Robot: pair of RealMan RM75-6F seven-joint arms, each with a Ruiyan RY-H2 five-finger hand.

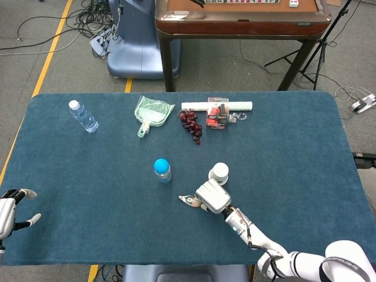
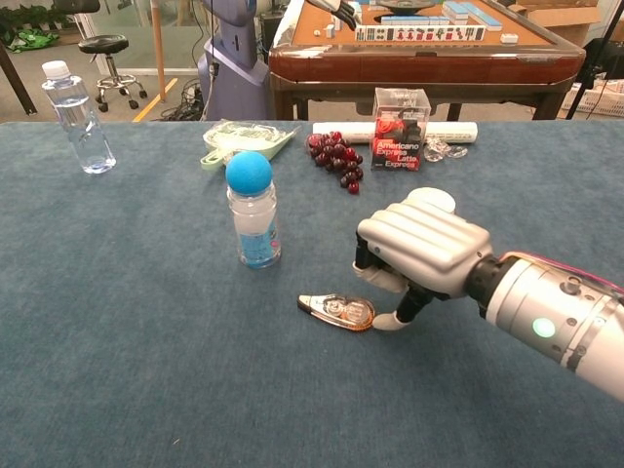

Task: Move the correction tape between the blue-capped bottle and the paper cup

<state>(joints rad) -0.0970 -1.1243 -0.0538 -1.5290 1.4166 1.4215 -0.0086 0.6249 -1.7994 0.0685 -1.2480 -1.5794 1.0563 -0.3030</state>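
You're mid-transfer: your right hand (image 2: pixel 421 252) sits low on the tabletop (image 2: pixel 146 341), fingers (image 2: pixel 390 321) curled down against the right end of the correction tape (image 2: pixel 336 310). Whether they actually pinch it or just push it, I can't tell. The tape lies flat, in front of the blue-capped bottle (image 2: pixel 253 209) and to its right, not yet on the line between it and the paper cup (image 1: pixel 219 171).

Next move, as I judge it: carry or slide the tape away from you into the gap right of the bottle, without knocking the cup just behind your hand.

The chest view shows the finger contact but hides most of the cup behind the hand. The head view shows the gap, plus your left hand (image 1: pixel 8 209), fingers spread and empty, far left of the bottle.
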